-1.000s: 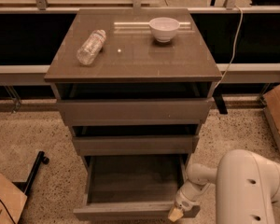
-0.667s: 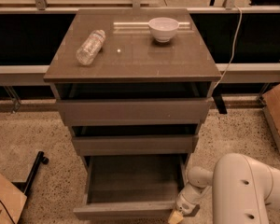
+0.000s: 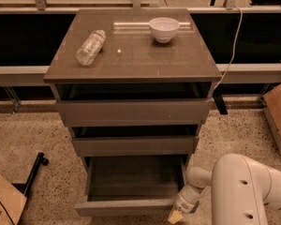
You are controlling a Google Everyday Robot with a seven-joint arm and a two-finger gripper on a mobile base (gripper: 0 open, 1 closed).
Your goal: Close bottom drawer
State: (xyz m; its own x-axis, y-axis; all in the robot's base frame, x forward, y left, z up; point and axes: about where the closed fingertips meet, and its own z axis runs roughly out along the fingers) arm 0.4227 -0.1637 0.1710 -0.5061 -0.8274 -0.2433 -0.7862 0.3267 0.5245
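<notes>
Bottom drawer (image 3: pixel 131 186) was only partly on show: its rear ran back under the middle drawer (image 3: pixel 133 145) into shadow, so the back of the box could not be made out. The robot's white arm (image 3: pixel 246 191) was cut off by the lower and right borders. The hand (image 3: pixel 175 216) showed as a small pale tip almost at the lower border, and whether it was open or closed could not be told. Whether it was touching the drawer front could not be told either.

The drawer lay just to the left of the hand, which sat at the right end of the drawer's front panel, low down by the front right corner. The arm curved in from the right above the speckled floor (image 3: pixel 33 130).

The drawer was the lowest of three in a grey-brown cabinet (image 3: pixel 203 121) and stood pulled well out, farther than the two above it. Its front was a plain flat strip with no handle, and the box was shallow, of matching grey, with nothing visible on the part of its bottom that showed. The top drawer (image 3: pixel 133 111) also stood slightly out, with a dark gap above it.

On the worktop (image 3: pixel 131 62) a clear plastic bottle (image 3: pixel 90 47) lay on its side at the left. A white bowl (image 3: pixel 164 29) stood upright at the back right, well apart from it.
</notes>
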